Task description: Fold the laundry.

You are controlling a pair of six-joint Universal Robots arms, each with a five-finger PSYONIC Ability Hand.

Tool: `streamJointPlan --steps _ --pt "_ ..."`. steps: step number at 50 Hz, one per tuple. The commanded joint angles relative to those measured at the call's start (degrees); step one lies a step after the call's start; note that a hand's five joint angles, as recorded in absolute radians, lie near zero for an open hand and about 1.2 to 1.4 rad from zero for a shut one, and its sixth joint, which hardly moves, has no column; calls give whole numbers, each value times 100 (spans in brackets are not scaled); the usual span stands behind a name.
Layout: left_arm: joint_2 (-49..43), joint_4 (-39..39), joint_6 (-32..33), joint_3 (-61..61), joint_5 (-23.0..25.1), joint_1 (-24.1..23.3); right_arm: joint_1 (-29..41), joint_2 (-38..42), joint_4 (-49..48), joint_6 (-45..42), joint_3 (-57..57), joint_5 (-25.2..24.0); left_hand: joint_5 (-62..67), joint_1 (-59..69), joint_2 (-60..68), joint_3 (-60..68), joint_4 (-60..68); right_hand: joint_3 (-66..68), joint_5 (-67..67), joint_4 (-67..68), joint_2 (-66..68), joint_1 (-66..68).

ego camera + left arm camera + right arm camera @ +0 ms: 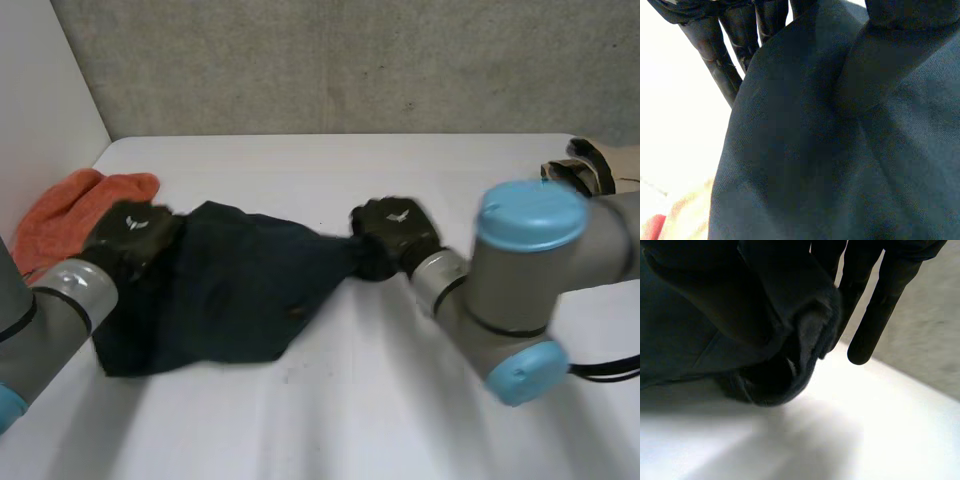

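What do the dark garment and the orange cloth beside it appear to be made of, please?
The dark navy garment looks woven, matte, perhaps cotton twill: fine diagonal ribs show in the left wrist view. The orange cloth seems soft, matte, possibly terry or fleece: it lies in plump folds, weave unclear.

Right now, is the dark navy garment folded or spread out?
Not folded: the dark navy garment lies loosely spread and rumpled, one end bunched in the right hand, the left hand at the opposite corner.

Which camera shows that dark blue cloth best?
The head view: the whole dark cloth spreads from left hand to right hand. The wrist views catch close-up fabric: a broad fold, and a bunched end.
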Motion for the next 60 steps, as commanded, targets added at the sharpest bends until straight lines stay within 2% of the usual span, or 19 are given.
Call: streamJointPlan --steps 1,6,10,16,18,19,21,22,23,24,27,28,32,37,41,47,54,60 --pt "914 -15 -1178 136 29 -866 -1020 -1452 -90 -754 653 -41 1432 1293 1157 1192 1141 1295 1401 1152 1245 1585" --pt "959 -24 -1662 303 20 -1095 -1179 -1884 94 -1281 469 -190 1432 1293 1157 1192 1141 1295 1401 1152 1245 1585" --pt "327 -6 -1689 549 -41 -1367 -1258 -1814 577 -1431 3 -261 1432 1293 1157 1192 1141 1295 1401 1152 1245 1585" --pt "-1061 -15 -1671 1295 -270 -1938 -1478 -541 886 -1528 -700 -252 1432 1293 1157 1192 1141 1295 1401 1152 1245 1585" --pt "-1589 -15 -1671 1682 -437 -2044 -1478 -251 886 -1607 -876 -226 -608 -747 -883 -847 -899 1295 1401 1152 1245 1585" --pt "-1765 -24 -1671 1822 -507 -2079 -1461 -5 877 -1686 -1007 -217 -1734 -1873 -2008 -1973 -2024 552 658 408 502 841" --pt "-2229 -41 -1654 2260 -726 -2123 -1443 216 851 -1765 -1131 -173 -4188 -4327 -4462 -4427 -4478 -1899 -1793 -2043 -1949 -1610" --pt "-2380 -42 -1653 2420 -840 -2123 -1426 321 824 -1800 -1192 -138 -4251 -4390 -4526 -4490 -4542 -3144 -3038 -3287 -3194 -2854" --pt "-2486 -50 -1662 2587 -963 -2106 -1408 514 746 -1853 -1289 -42 -4268 -4407 -4543 -4508 -4559 -5371 -5265 -5515 -5421 -5082" --pt "-2609 -68 -1680 2858 -1260 -2123 -1408 577 693 -1862 -1316 20 -4285 -4424 -4560 -4524 -4576 -5705 -5599 -5848 -5755 -5415" --pt "-2593 -50 -1671 3115 -1789 -2123 -1417 560 482 -1810 -1281 344 -4536 -4675 -4811 -4775 -4827 -5705 -5599 -5848 -5755 -5415" --pt "-2471 -42 -1662 3159 -2121 -2097 -1417 516 438 -1792 -1229 415 -5004 -5143 -5278 -5243 -5294 -5705 -5599 -5848 -5755 -5415" --pt "-1945 -85 -1654 3003 -2493 -2088 -1443 25 341 -1809 -807 547 -5177 -5316 -5451 -5416 -5467 -5705 -5599 -5848 -5755 -5415" --pt "-1144 -226 -1645 2063 -2485 -2150 -1496 -1091 534 -1906 -69 425 -4858 -4997 -5133 -5097 -5149 -5705 -5599 -5848 -5755 -5415" --pt "-476 -270 -1645 1035 -2415 -2246 -1513 -1873 1331 -2309 642 -136 -3867 -4006 -4141 -4106 -4157 -5701 -5595 -5845 -5751 -5412" --pt "-70 -270 -1653 -116 -2152 -2702 -1978 -2367 2238 -2942 1478 -726 -2318 -2457 -2593 -2558 -2609 -4184 -4078 -4327 -4233 -3894" --pt "-210 -200 -1662 -593 -1984 -3046 -2287 -2411 2397 -3629 2384 -850 -2603 -2742 -2877 -2842 -2893 -3040 -2934 -3184 -3090 -2751" --pt "-966 -42 -1636 -391 -2010 -3090 -2269 -2376 2310 -3646 2700 -1008 -3947 -4086 -4222 -4186 -4238 -2584 -2478 -2728 -2634 -2295"
